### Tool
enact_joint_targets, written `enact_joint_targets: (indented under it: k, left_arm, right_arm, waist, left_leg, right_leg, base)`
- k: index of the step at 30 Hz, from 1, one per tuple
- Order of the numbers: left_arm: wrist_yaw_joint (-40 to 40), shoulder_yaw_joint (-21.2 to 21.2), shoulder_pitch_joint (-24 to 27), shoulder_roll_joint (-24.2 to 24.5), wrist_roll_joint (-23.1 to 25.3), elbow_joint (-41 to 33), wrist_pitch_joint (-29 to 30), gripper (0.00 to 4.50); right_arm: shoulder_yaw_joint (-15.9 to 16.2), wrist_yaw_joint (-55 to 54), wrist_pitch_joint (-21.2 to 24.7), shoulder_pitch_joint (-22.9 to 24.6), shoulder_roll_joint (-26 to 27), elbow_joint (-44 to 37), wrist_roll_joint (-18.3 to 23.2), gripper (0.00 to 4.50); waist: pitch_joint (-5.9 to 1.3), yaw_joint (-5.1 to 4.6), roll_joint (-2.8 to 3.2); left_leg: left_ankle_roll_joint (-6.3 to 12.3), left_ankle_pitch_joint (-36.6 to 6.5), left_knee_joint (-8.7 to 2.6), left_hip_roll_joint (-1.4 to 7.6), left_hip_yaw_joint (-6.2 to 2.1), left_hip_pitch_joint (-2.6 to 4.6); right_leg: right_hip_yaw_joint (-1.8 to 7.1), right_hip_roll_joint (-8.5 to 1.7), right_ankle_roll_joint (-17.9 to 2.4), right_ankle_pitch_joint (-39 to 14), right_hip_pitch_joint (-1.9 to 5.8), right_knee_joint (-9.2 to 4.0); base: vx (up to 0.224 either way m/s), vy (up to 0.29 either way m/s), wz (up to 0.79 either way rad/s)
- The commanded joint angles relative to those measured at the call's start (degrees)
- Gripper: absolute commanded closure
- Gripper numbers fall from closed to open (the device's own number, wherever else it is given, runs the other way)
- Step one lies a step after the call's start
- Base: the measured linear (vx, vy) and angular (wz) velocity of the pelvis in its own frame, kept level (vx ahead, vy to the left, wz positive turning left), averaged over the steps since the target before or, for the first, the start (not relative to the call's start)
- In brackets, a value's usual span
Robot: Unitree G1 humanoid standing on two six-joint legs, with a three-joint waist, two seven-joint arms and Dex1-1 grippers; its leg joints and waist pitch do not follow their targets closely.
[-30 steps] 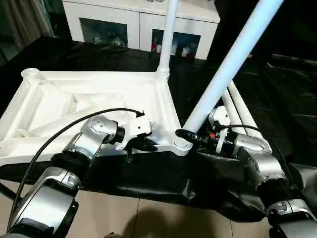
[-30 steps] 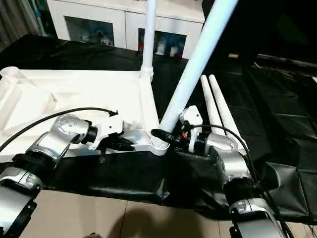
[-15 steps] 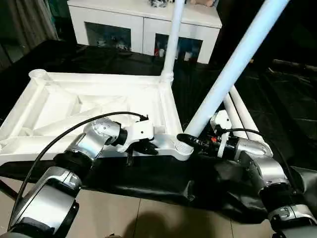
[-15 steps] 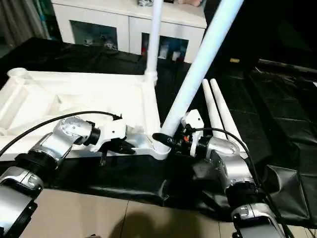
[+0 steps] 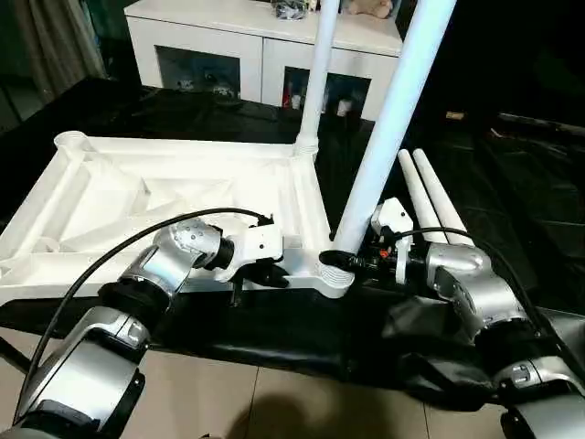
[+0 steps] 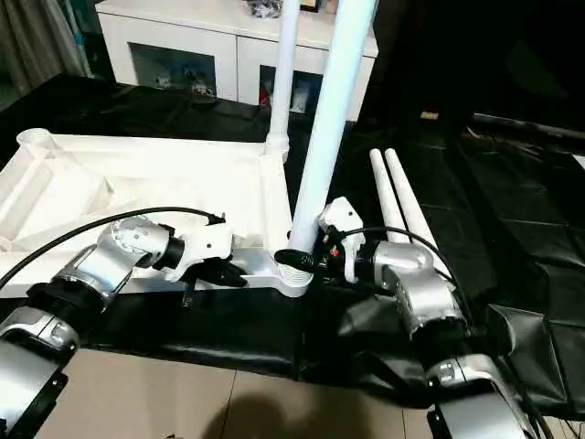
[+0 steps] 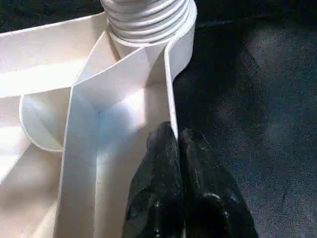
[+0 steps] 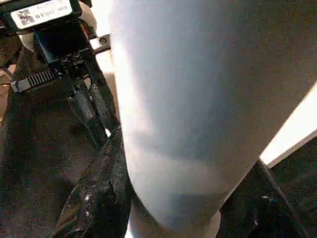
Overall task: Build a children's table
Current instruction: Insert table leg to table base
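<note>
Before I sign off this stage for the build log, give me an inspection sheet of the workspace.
Surface: black-covered work table, cover hanging wrinkled over the near edge.
Job's things: white tabletop lies underside up; one leg stands in the far corner socket, a second leg sits at the near corner socket; two spare legs lie beside it.
Clutter: nothing seen.
Hands: left hand shut on the tabletop's rim; right hand grips the second leg's base.
Cables: black cable loops over the left forearm.
Surroundings: white cabinet behind; tiled floor below.
</note>
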Motion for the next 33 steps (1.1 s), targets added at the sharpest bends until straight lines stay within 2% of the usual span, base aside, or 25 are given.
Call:
enact_joint_targets:
  k: [1, 12, 19, 22, 23, 24, 27, 29, 32, 33]
  left_arm:
    - [-1.2, -1.8, -1.1, 0.5, 2.5, 0.3, -1.0, 4.5]
    - [-1.4, -1.6, -1.5, 1.1, 2.6, 1.8, -1.8, 4.5]
    - [-1.9, -1.7, -1.7, 1.0, 2.5, 2.2, -0.4, 4.5]
    - [-1.3, -1.6, -1.9, 0.5, 2.3, 2.6, 1.5, 4.5]
    - [-0.4, -1.4, -2.1, -0.1, 2.3, 2.7, 4.3, 4.5]
    - [-0.3, -1.4, -2.1, -0.1, 2.3, 2.7, 4.3, 4.5]
    - [2.0, -1.2, -2.9, -1.5, 2.8, 3.9, 8.5, 4.5]
    - [3.8, -1.3, -3.5, -2.8, 3.2, 4.9, 10.7, 4.5]
    - [8.8, -1.7, -4.4, -6.2, 4.8, 6.9, 15.6, 4.5]
    - [9.9, -1.6, -4.6, -7.0, 4.9, 7.2, 16.7, 4.5]
  right_arm:
    - [4.5, -0.5, 3.8, 3.5, -1.8, 8.1, -6.5, 2.64]
    - [4.0, -0.9, 2.1, 3.5, -1.0, 8.6, -6.4, 2.64]
    - [2.6, -7.2, 2.0, 2.4, 0.7, 10.8, -6.9, 2.64]
    - [1.1, -12.2, 2.9, 1.8, 1.8, 12.1, -6.8, 2.64]
    - [-0.4, -16.3, 4.2, 1.6, 2.9, 12.6, -6.3, 2.64]
    - [-0.4, -16.4, 4.2, 1.6, 2.9, 12.6, -6.3, 2.64]
    - [-3.2, -24.8, 7.6, 1.5, 5.5, 13.7, -5.2, 2.64]
    - [-4.4, -30.1, 8.4, 0.9, 7.2, 15.4, -5.0, 2.64]
    - [-6.2, -38.6, 8.2, -1.4, 10.3, 19.5, -4.2, 2.64]
    - [-6.6, -40.0, 8.2, -2.0, 11.0, 20.3, -3.9, 2.64]
  waist:
    - [-2.22, -0.05, 1.17]
    - [-2.04, -0.17, 1.24]
    - [-1.91, -0.31, 1.02]
    - [-1.67, -0.83, 0.93]
    - [-1.59, -1.02, 0.96]
    - [-1.45, -1.17, 1.12]
    - [-1.26, -1.74, 1.24]
    - [-1.29, -2.09, 1.33]
    - [-1.31, -2.65, 1.79]
    - [-1.21, -2.71, 1.92]
  left_leg:
    - [0.13, -15.4, -4.24, 1.86, -0.35, -0.04]
    - [-0.11, -17.6, -4.55, 1.92, -0.46, 0.0]
    - [-0.36, -18.3, -4.81, 1.94, -0.55, 0.05]
    - [-1.03, -20.0, -5.02, 1.88, -0.8, -0.05]
    - [-1.18, -21.2, -5.14, 1.95, -0.95, 0.01]
    - [-1.55, -22.4, -5.28, 1.96, -1.1, 0.1]
    - [-2.26, -26.3, -5.47, 1.85, -1.53, 0.4]
    - [-2.54, -28.0, -5.55, 1.8, -1.86, 0.49]
    - [-3.22, -30.0, -5.81, 1.75, -2.4, 0.24]
    - [-3.34, -31.5, -5.84, 1.71, -2.52, 0.47]
  right_leg:
    - [3.16, -3.74, -11.7, -10.0, 1.64, -4.41]
    - [3.2, -3.84, -11.0, -13.2, 1.38, -4.86]
    - [3.28, -4.0, -10.0, -16.7, 1.1, -5.23]
    - [3.23, -4.14, -8.8, -21.7, 0.95, -5.65]
    - [3.2, -4.22, -8.1, -24.0, 0.86, -5.95]
    - [3.19, -4.27, -7.5, -25.9, 0.67, -6.16]
    - [2.96, -4.32, -5.7, -31.5, 0.28, -6.91]
    - [2.74, -4.41, -4.8, -33.6, 0.2, -7.25]
    - [2.11, -4.51, -4.5, -33.5, 0.47, -7.47]
    - [1.85, -4.43, -4.2, -33.6, 0.35, -7.78]
  base:
    - [0.0, 0.0, 0.0]
    - [0.0, 0.0, 0.0]
    - [0.0, 0.0, 0.0]
    - [0.0, 0.0, 0.0]
    - [0.0, 0.0, 0.0]
    - [0.0, 0.0, 0.0]
    - [0.0, 0.0, 0.0]
    - [0.0, 0.0, 0.0]
    - [-0.012, 0.012, -0.06]
    - [-0.036, 0.036, -0.18]
